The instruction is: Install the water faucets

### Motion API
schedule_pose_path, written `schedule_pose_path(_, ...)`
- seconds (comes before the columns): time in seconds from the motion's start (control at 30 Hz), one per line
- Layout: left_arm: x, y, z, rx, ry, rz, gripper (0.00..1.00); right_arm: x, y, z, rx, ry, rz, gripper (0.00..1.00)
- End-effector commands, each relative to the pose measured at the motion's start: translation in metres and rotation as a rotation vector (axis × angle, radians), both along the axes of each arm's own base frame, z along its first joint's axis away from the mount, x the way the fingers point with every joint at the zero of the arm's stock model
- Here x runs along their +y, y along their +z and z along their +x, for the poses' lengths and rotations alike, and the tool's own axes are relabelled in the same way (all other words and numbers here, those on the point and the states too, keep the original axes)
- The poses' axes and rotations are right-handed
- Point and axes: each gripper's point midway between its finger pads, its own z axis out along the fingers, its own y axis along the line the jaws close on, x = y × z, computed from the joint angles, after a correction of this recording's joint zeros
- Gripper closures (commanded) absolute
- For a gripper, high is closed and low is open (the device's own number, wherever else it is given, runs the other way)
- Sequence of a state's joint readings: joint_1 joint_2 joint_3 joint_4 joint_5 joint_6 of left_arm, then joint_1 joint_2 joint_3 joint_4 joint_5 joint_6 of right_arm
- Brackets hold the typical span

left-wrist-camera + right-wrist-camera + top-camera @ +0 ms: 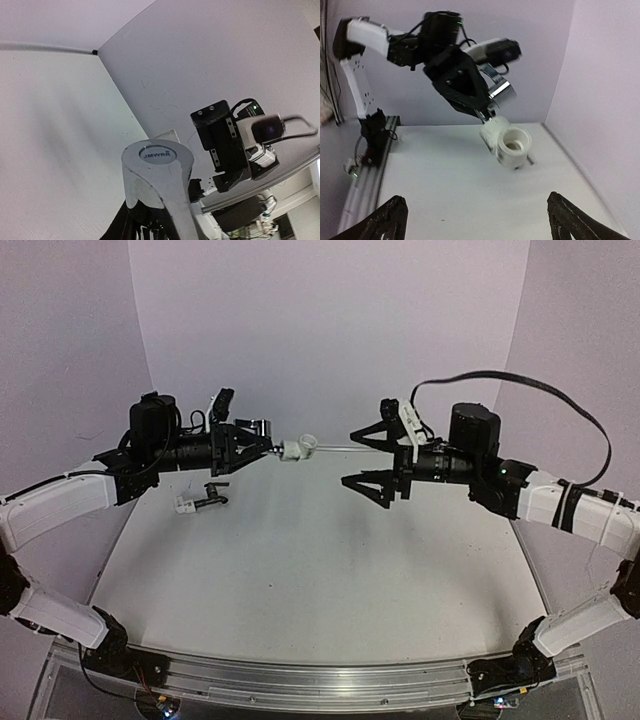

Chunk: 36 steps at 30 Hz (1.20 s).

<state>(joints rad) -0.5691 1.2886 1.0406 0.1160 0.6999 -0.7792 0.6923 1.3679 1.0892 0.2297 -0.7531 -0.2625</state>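
Closest in: the dark faucet (210,496) lies on the counter (320,570), left side. A white fitting (185,505) touches its end. The two look joined, but it's too small to confirm. Neither hand is near it.

Further back, both hands are up in the air, facing each other above the far part of the counter.

The left hand (262,447) is pressed together, pinching the silver faucet (496,89) by its body. The lever top points back at the left wrist camera. A second fitting (512,145) sits on the faucet's free end, with its open mouth toward the right arm.

The right hand (347,457) is spread wide and holds nothing. It is near the second fitting but apart from it, roughly in line with it.

My read on progress:
- The silver faucet looks mated with its fitting. I can't tell whether it is seated all the way.
- The dark one looks done, same caveat.
- If both joints are good, what's left is setting the silver assembly down beside the dark one.
- If the silver joint is loose, the right hand needs to come back onto the fitting and seat it.

Near the end, I'd say.
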Motion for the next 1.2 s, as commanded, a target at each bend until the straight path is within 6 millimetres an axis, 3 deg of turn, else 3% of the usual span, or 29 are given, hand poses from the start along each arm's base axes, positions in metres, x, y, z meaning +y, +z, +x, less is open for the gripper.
schedule_pose_path(0.0, -0.006, 0.061, -0.010, 0.103, -0.082, -0.166, 1.00, 0.007, 0.000, 0.014, -0.638, -0.018, -0.119, 0.02)
schedule_pose_path(0.2, -0.009, 0.071, -0.010, 0.235, -0.104, -0.211, 1.00, 0.032, 0.024, 0.012, -0.988, -0.011, -0.098, 0.02)
schedule_pose_path(0.37, -0.011, 0.069, -0.013, 0.300, -0.126, -0.219, 1.00, 0.042, 0.046, 0.006, -1.130, -0.021, -0.014, 0.04)
schedule_pose_path(0.63, -0.012, 0.075, -0.015, 0.312, -0.146, -0.225, 1.00, 0.051, 0.057, 0.005, -1.140, 0.010, 0.031, 0.08)
schedule_pose_path(0.87, -0.012, 0.076, -0.018, 0.310, -0.169, -0.221, 1.00, 0.063, 0.049, 0.014, -1.141, 0.042, 0.005, 0.17)
schedule_pose_path(1.17, -0.011, 0.081, -0.022, 0.300, -0.181, -0.225, 1.00, 0.070, 0.047, 0.017, -1.127, 0.065, 0.010, 0.34)
